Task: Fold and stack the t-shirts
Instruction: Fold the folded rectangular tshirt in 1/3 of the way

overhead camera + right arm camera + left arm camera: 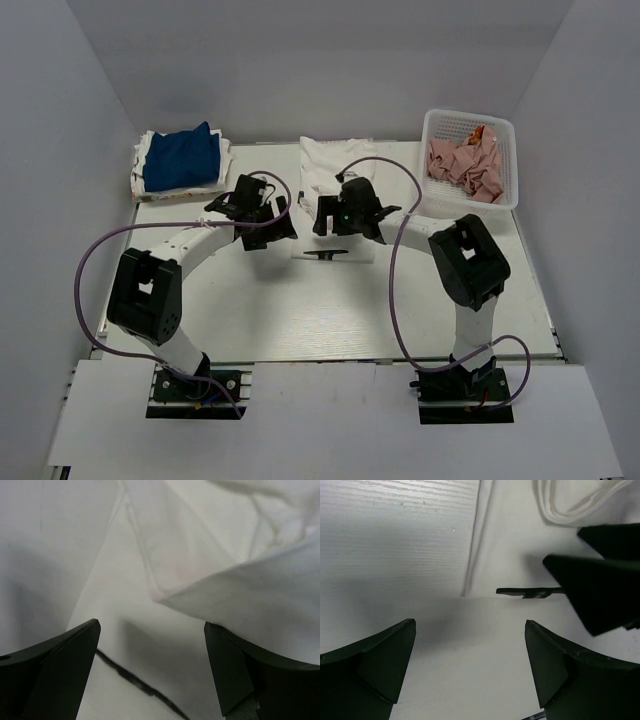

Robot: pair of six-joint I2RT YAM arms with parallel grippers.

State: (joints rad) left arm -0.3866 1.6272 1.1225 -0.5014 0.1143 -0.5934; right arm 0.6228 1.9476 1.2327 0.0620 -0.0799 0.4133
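Observation:
A large white t-shirt (345, 165) lies partly folded at the table's middle back, its small dark neck label (322, 258) near its front edge. My left gripper (280, 222) is open and empty, low over the shirt's left edge (485, 540), with the label (530, 592) ahead. My right gripper (328, 222) is open and empty over the same shirt (240, 595); a folded layer lies ahead of its jaws and the label (135, 680) low between them. A royal blue shirt (182, 158) tops a folded stack at back left.
A white mesh basket (505, 135) with crumpled pink cloth (465, 165) stands at the back right. White walls close in the back and sides. The white table (300, 310) stretches in front of both grippers. My right gripper's black body (600, 590) shows in the left wrist view.

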